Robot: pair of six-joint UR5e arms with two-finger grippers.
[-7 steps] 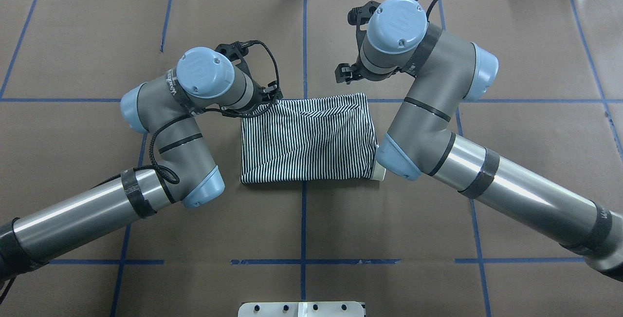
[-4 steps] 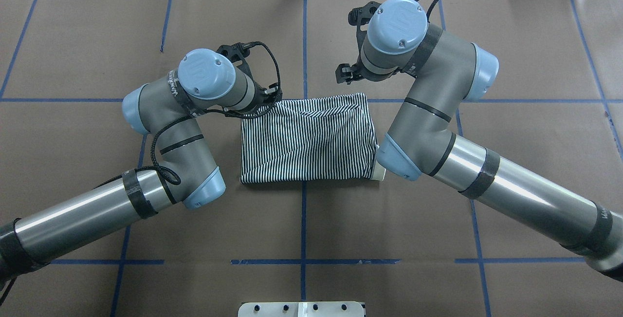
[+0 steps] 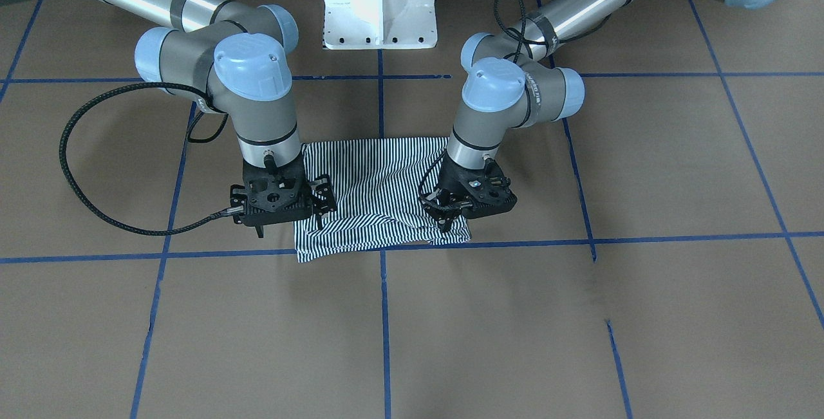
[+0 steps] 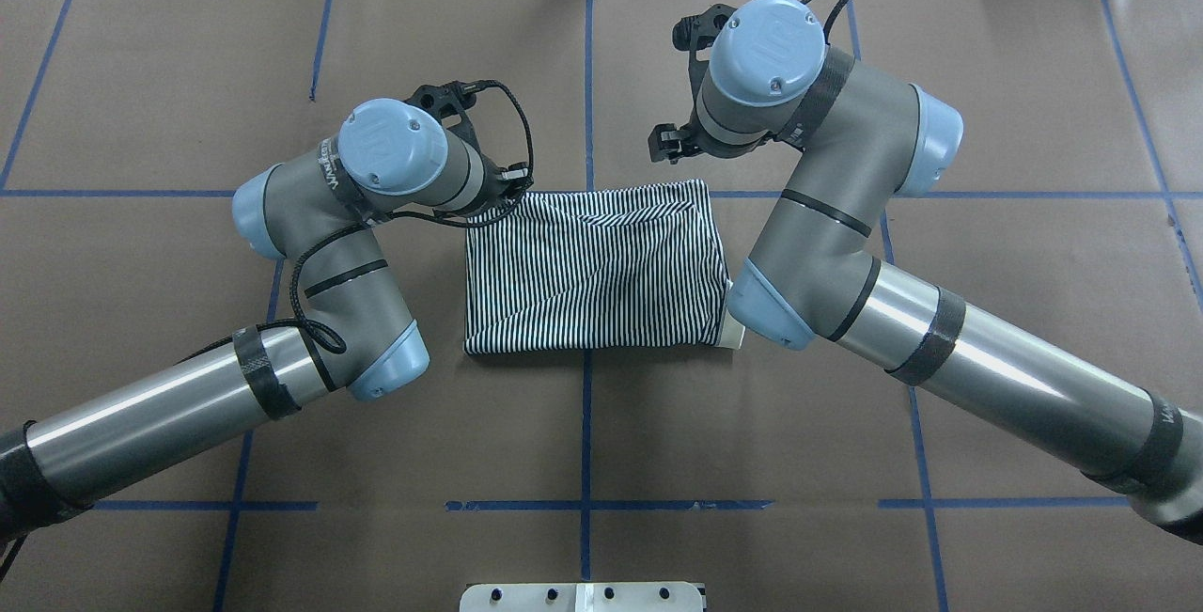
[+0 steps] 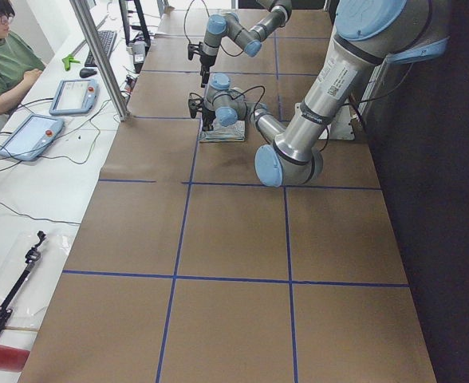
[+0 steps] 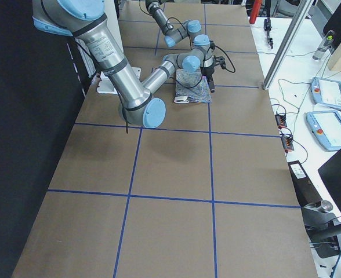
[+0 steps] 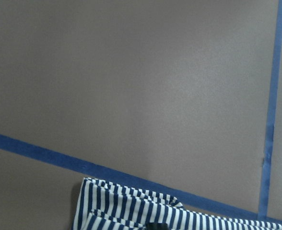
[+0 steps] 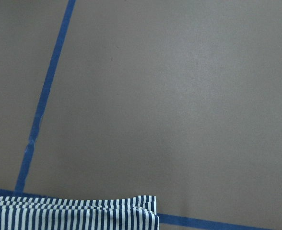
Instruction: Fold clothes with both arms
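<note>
Hanging by the folded shirt's (image 3: pixel 380 194) lower corners, likely to tidy it: right gripper (image 3: pixel 282 204), jaws apart; left gripper (image 3: pixel 444 213), jaws shut.

Striped shirt (image 4: pixel 592 264) lies folded flat, rectangular; left arm (image 4: pixel 320 245) at its 10 o'clock, right arm (image 4: pixel 836 217) at 2.

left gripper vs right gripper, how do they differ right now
The left gripper has its fingers drawn together on a corner of the shirt; the right gripper appears to have its fingers spread and to hold nothing. The shirt puckers up toward the left gripper, while beside the right gripper it lies flat. Both grippers point down at the shirt's far edge, one near each corner.
</note>
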